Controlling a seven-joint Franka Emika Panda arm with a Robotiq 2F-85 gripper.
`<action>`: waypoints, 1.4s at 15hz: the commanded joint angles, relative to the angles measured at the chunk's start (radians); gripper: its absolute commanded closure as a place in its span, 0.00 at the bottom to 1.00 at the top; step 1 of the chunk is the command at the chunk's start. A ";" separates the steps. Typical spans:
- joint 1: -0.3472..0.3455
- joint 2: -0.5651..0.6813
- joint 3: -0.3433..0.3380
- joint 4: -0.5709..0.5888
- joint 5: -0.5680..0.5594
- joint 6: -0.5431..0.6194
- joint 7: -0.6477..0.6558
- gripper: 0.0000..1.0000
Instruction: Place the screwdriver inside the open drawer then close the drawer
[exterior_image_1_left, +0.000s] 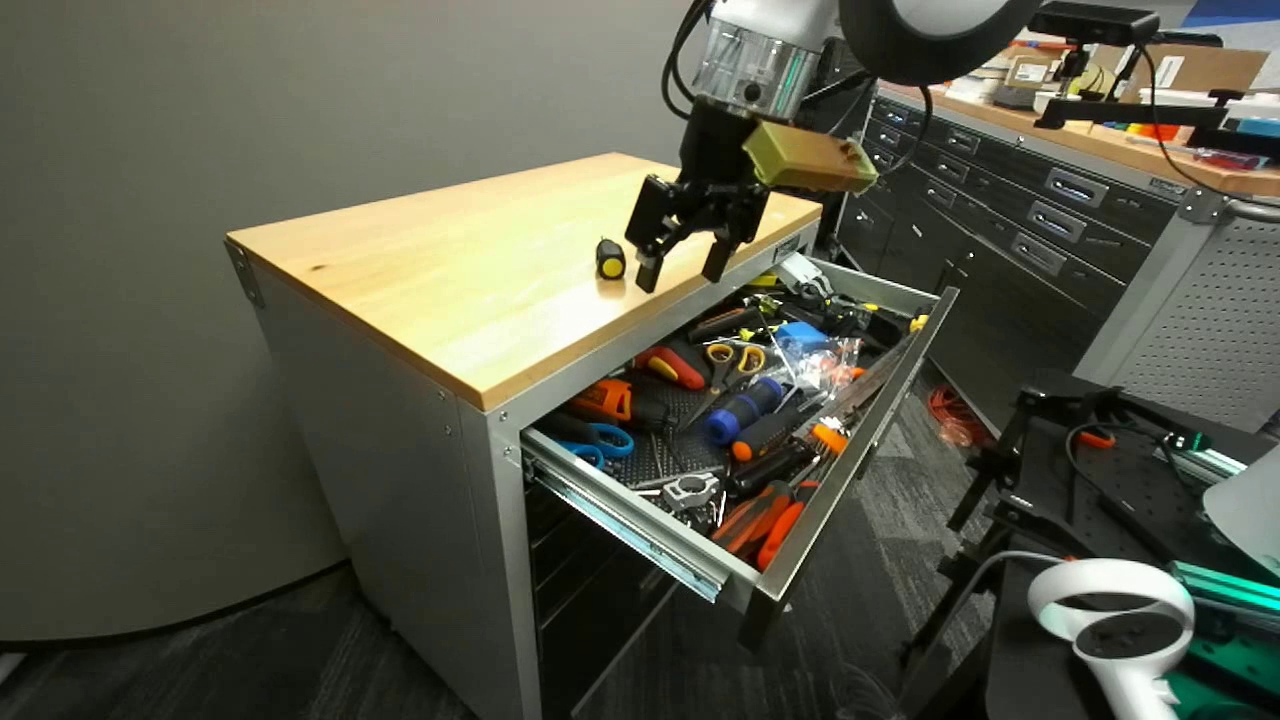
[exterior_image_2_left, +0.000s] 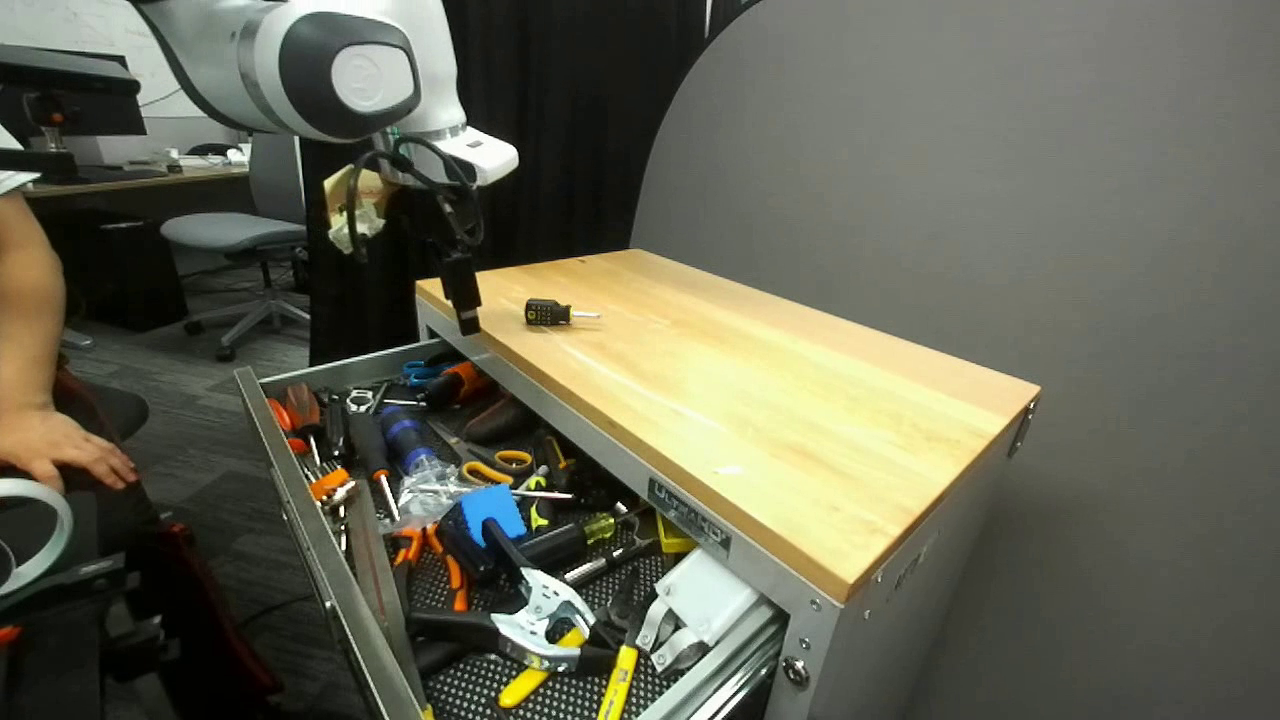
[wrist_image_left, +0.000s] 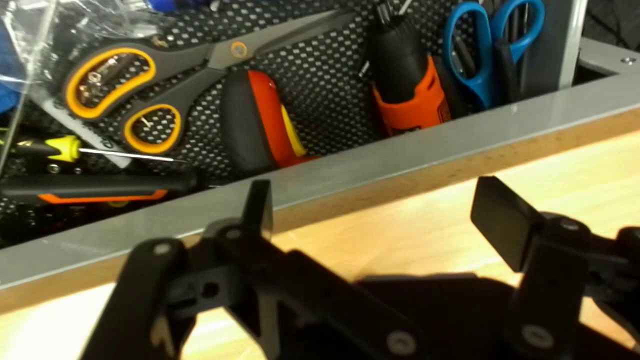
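In an exterior view, we see the wooden cabinet top (exterior_image_2_left: 760, 410) carrying a stubby screwdriver (exterior_image_2_left: 553, 313) near ten o'clock, lying on its side, pointing to three o'clock.

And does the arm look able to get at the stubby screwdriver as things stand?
Likely yes, after some repositioning: the open end effector hovers close by, and in both exterior views nothing shows between it and the screwdriver on the wooden top.
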 joint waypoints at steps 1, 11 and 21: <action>0.061 0.054 -0.070 0.099 -0.031 0.058 0.120 0.00; 0.338 0.261 -0.399 0.312 -0.463 0.109 0.629 0.00; 0.286 0.211 -0.309 0.281 -0.451 -0.100 0.600 0.81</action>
